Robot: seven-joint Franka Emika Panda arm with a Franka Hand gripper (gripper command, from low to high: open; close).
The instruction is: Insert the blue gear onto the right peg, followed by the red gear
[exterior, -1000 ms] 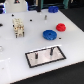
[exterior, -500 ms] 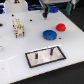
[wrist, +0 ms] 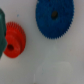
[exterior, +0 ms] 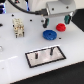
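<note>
Blue gear [exterior: 49,34] lies flat on white tabletop [exterior: 15,50], red gear [exterior: 61,27] just beside, plate with right peg [exterior: 52,50] near. Looks light, rigid, smooth plastic; pinch across rim. Claw [exterior: 56,20] above gears, fingers apart, empty. Open room around.

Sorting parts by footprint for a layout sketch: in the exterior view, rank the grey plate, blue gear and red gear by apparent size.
1. grey plate, nearest the camera, which may exaggerate it
2. blue gear
3. red gear
</note>
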